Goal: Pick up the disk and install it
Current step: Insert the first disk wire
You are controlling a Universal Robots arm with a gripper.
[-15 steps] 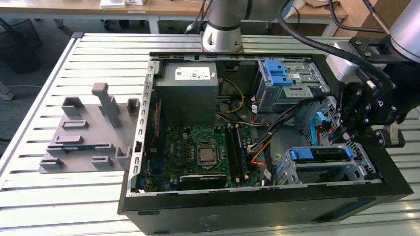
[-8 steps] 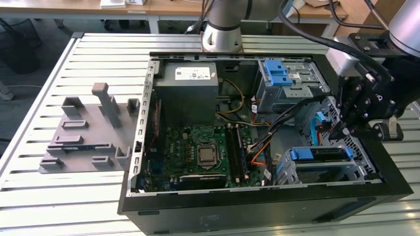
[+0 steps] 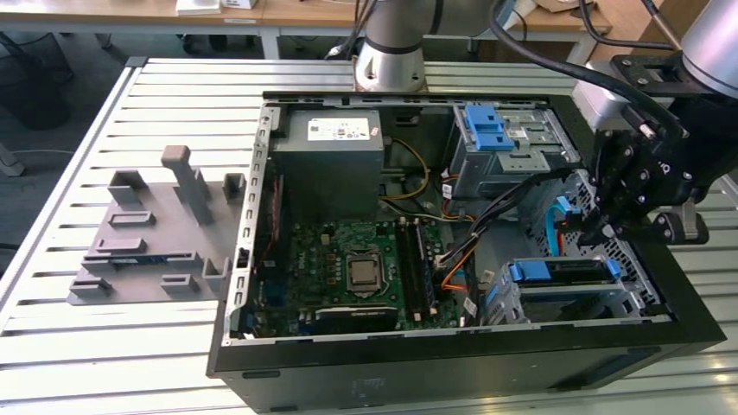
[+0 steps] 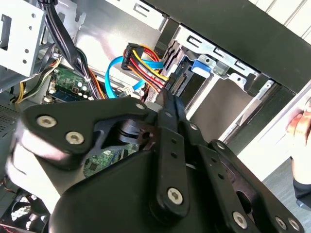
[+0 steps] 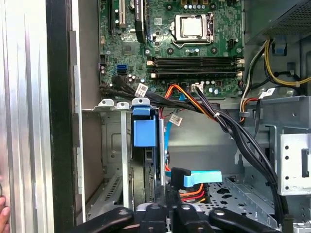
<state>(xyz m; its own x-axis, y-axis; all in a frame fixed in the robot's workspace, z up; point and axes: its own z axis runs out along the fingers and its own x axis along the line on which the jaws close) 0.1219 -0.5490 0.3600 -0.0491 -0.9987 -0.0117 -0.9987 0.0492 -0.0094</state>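
Observation:
The disk (image 3: 573, 273) sits inside the lower drive cage (image 3: 623, 298) at the case's front right corner, with its blue bracket tab (image 3: 530, 271) facing the motherboard. In the first wrist view the disk (image 5: 148, 170) stands edge-on in the cage slot under its blue tab (image 5: 144, 130). My gripper (image 3: 601, 232) hangs just behind the disk's cable end, with its fingers closed together and nothing between them. In the second wrist view the gripper (image 4: 168, 103) tip points at the disk's (image 4: 188, 83) connector edge, beside the power and data plugs (image 4: 146, 65).
The open black computer case (image 3: 461, 363) lies on a slatted metal table (image 3: 138, 346). A grey holder block (image 3: 150, 233) stands at the exterior view's left. An upper blue-latched cage (image 3: 507, 138) and cable bundles (image 5: 228, 121) crowd the gripper. A person's hand (image 4: 301, 124) is outside the case.

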